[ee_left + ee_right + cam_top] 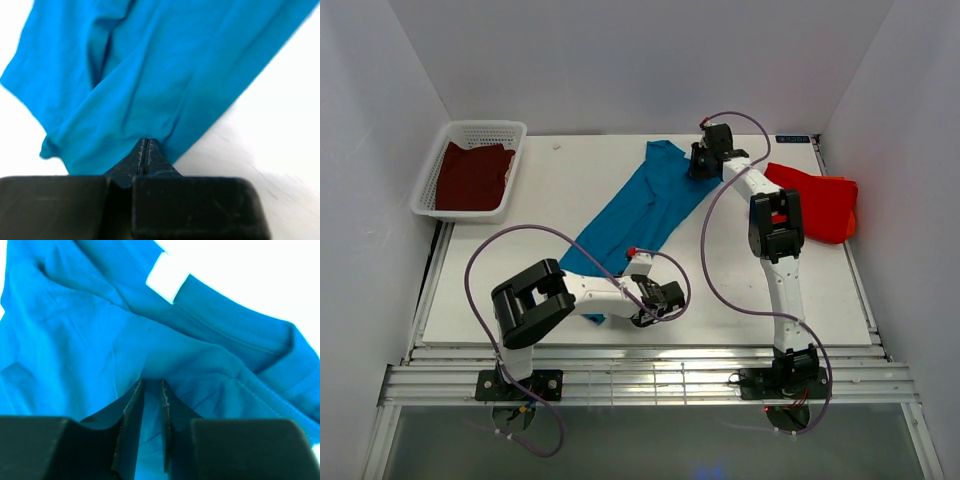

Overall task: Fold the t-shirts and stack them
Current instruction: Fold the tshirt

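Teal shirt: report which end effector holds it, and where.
Left end effector pinches teal shirt by near edge. Right end effector, jaws parted at collar, apparently holds nothing.

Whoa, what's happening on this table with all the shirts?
Two robot arms are working on a teal shirt stretched slantwise across the table. The left tool is clamped shut on its near end; the right tool sits at the collar end, jaws slightly apart around the cloth. A red-orange shirt lies folded at the right, and a maroon shirt sits in the white basket at the far left.
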Robot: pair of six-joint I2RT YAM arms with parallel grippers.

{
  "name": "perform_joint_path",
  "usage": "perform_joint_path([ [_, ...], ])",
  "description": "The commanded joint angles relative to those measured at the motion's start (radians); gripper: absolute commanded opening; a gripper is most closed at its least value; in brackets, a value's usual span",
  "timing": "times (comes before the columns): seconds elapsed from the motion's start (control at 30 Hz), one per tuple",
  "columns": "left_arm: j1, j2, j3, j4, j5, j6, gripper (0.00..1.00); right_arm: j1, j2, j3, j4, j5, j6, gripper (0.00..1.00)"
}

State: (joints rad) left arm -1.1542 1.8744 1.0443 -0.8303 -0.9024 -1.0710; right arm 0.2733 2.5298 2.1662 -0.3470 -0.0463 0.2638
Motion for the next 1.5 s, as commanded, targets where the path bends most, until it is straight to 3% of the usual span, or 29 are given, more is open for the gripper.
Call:
perform_joint_path([
  [0.0,-0.036,0.008,0.009,0.134,0.465,-0.072,0.00,-0.022,-0.103,-0.089,0.198,-0.081,-0.009,0.26],
  [0.23,-0.091,-0.193,0.135,0.161,0.336,-0.018,0.00,-0.016,-0.562,-0.498,0.476,-0.050,-0.077,0.37],
  [0.47,-0.093,-0.478,-0.019,0.131,0.134,-0.099,0.00,0.052,-0.793,-0.733,0.354,-0.052,-0.072,0.41],
  [0.53,-0.090,-0.524,-0.088,0.082,0.068,-0.166,0.00,0.090,-0.796,-0.753,0.283,-0.049,-0.074,0.31],
  [0.57,-0.090,-0.528,-0.105,0.036,0.054,-0.185,0.00,0.102,-0.795,-0.766,0.249,-0.040,-0.077,0.08],
  [0.73,-0.088,-0.421,-0.156,-0.059,0.036,-0.303,0.00,0.208,-0.784,-0.868,0.269,-0.015,-0.055,0.08],
  [0.93,-0.090,-0.330,-0.210,-0.050,0.054,-0.385,0.00,0.276,-0.706,-0.888,0.286,-0.010,-0.018,0.08],
  [1.13,-0.091,-0.330,-0.257,-0.038,0.040,-0.402,0.00,0.297,-0.599,-0.859,0.264,-0.003,0.005,0.08],
  [1.47,-0.094,-0.282,-0.303,-0.020,0.148,-0.420,0.00,0.316,-0.422,-0.717,0.139,0.046,0.029,0.08],
])
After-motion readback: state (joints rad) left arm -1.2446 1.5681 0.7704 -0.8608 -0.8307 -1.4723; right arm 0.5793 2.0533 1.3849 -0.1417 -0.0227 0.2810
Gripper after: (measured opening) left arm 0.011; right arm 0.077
